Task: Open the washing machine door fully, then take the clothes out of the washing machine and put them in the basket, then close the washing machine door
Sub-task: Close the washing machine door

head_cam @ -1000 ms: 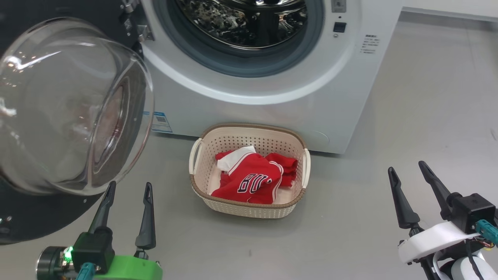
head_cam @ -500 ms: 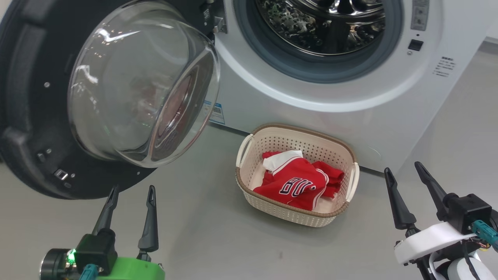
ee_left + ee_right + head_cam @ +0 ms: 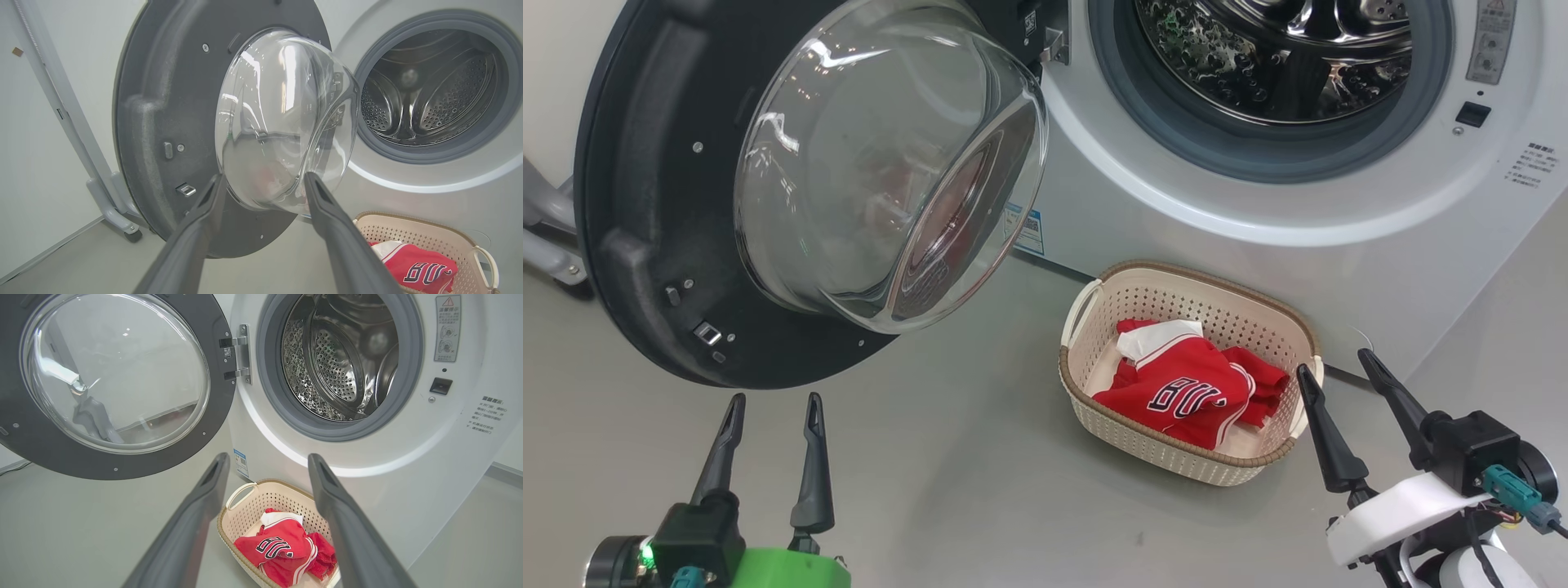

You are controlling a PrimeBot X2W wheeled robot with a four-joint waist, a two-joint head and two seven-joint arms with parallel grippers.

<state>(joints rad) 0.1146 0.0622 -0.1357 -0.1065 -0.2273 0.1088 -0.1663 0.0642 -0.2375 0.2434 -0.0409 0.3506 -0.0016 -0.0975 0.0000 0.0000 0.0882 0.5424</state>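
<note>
Red clothes [image 3: 1188, 392] lie in the basket [image 3: 1176, 465]; left gripper [image 3: 776, 398] and right gripper [image 3: 1333, 361] gape wide, empty

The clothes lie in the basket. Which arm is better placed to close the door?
Left, probably. The open left pincer points at the washing machine door, which stands open on that side; the right pincer is farther off, beside the basket.

floor [image 3: 980, 457]: smooth grey | wall [image 3: 36, 163]: white | left: grey wheeled stand leg [image 3: 108, 206]
</note>
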